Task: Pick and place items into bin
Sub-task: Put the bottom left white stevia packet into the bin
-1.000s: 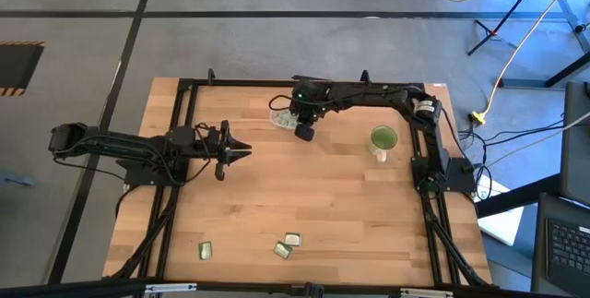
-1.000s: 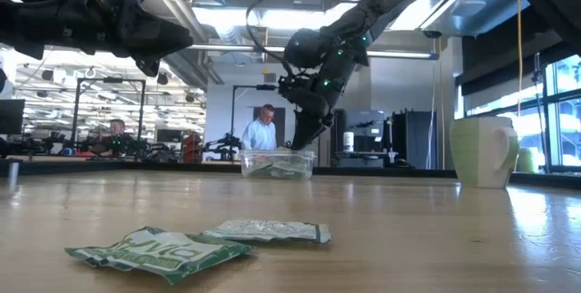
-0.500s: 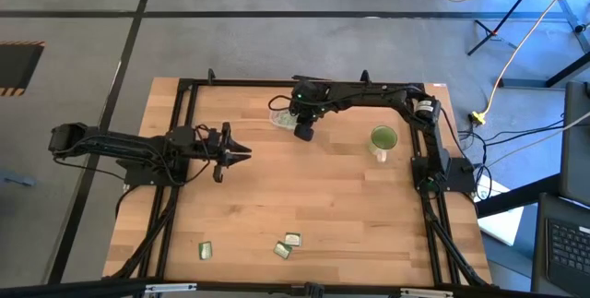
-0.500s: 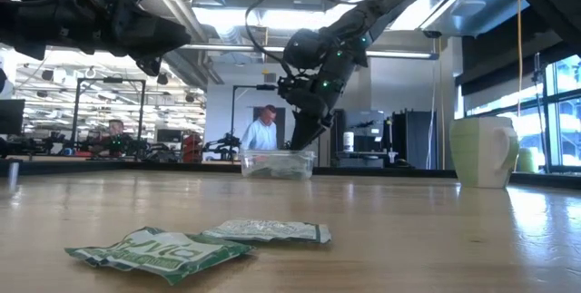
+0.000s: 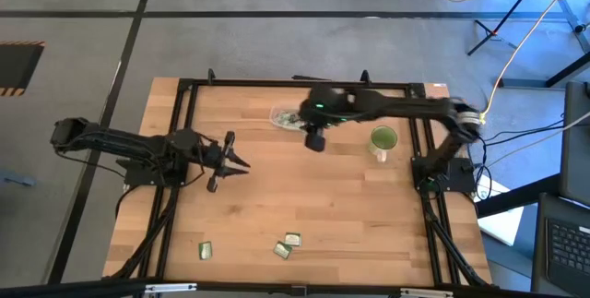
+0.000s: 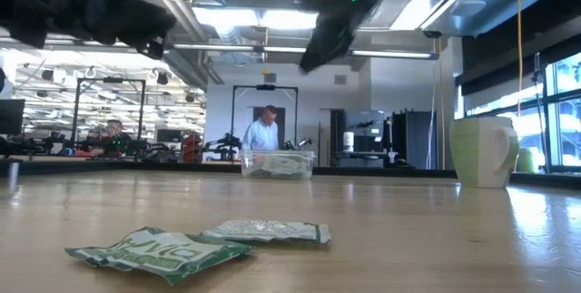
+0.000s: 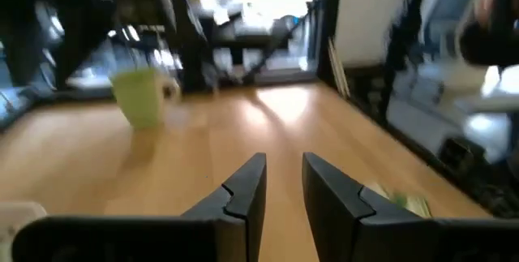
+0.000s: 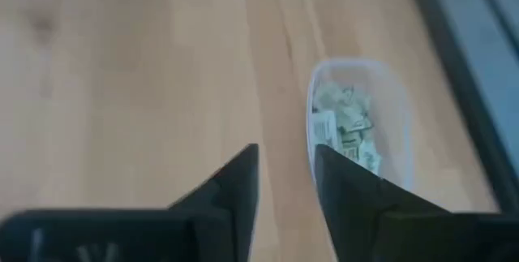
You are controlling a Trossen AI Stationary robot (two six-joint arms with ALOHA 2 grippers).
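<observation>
Up above the table (image 5: 277,196), the right tool (image 5: 315,139) hangs released and empty beside the bin (image 5: 285,118). Meanwhile the left tool (image 5: 234,157) reaches level, fingers parted, holding nothing.

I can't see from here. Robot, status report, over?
Right gripper open, empty, beside the clear plastic bin. Left gripper part open, moving over the table's left side. Three green-white flat packets left near front edge. Path unobstructed.

Ceiling lights (image 6: 227,16) are glaring white in the low view, and daylight is coming through the windows (image 6: 554,121) on one side. Even, soft light is falling on the wooden table (image 5: 304,206), casting only faint shadows. Both wrist views are smearing with motion blur, and the mug (image 7: 144,96) is showing out of focus.
</observation>
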